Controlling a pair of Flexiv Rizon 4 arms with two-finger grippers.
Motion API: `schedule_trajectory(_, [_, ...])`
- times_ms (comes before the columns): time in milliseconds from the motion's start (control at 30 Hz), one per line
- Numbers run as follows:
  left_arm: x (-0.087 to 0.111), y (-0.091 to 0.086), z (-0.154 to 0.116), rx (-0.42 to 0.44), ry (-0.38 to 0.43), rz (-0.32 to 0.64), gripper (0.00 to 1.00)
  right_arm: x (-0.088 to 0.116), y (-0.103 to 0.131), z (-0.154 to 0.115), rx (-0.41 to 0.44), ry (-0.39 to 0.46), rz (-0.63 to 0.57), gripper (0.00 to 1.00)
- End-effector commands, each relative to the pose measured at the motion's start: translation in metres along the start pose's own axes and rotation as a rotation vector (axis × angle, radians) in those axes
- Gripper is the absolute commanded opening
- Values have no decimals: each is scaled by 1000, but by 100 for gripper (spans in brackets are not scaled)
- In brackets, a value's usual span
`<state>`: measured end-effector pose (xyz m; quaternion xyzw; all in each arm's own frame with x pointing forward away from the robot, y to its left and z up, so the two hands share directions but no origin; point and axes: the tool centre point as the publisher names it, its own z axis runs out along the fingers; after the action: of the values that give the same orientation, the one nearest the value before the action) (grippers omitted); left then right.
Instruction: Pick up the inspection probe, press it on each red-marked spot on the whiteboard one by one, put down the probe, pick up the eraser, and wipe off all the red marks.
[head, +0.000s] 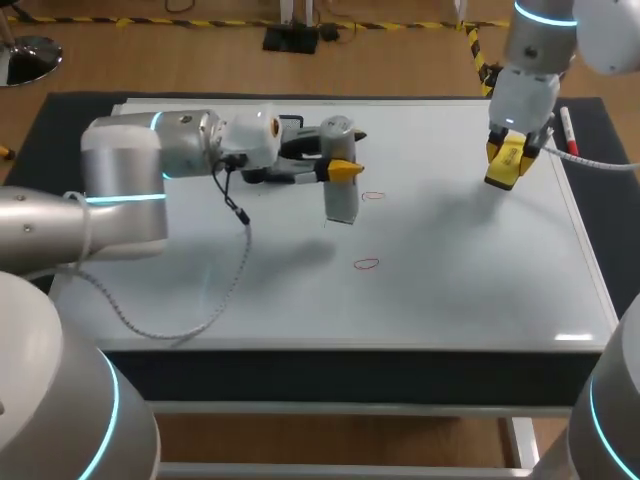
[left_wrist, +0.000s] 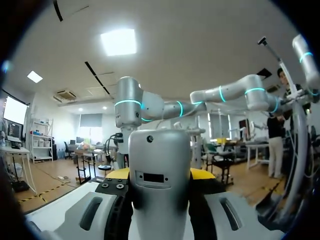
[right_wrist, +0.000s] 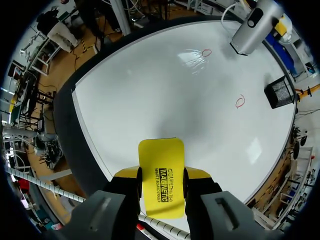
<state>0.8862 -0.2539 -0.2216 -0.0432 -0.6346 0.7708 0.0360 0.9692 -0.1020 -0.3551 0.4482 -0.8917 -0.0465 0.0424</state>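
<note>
My left gripper (head: 338, 168) is shut on the grey inspection probe (head: 340, 185), which stands upright over the whiteboard (head: 450, 290). Its lower end is just left of the far red mark (head: 373, 196). A second red mark (head: 367, 264) lies nearer the front. In the left wrist view the probe (left_wrist: 160, 185) fills the space between the fingers of the left gripper (left_wrist: 160, 175). Over the board's far right part, my right gripper (head: 508, 162) is shut on the yellow eraser (head: 505, 165). The right wrist view shows the eraser (right_wrist: 161, 175) in the right gripper (right_wrist: 161, 182), both red marks (right_wrist: 206, 52) (right_wrist: 240, 101) and the probe (right_wrist: 255, 27).
A red marker (head: 568, 130) lies along the board's right edge. A small black box (right_wrist: 277, 92) sits at the board's far side from my right gripper. A cable (head: 235, 290) hangs from the left arm over the board's left part.
</note>
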Motion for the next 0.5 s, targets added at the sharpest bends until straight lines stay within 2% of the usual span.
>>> schedule_trajectory(33, [-11,10,14,16,-19,-10,0,0,-1,-1,2,3,-2,0])
schedule_trajectory(233, [-28,17,29,2,-57,-13,0,0,-1,-1,2,3,-2,0])
schedule_trajectory(367, [-39,22,36,-18,-114,-15,0,0,-1,-1,2,3,-2,0])
schedule_trajectory(500, [-49,28,39,-1,-146,-13,0,0,-1,-1,2,3,-2,0])
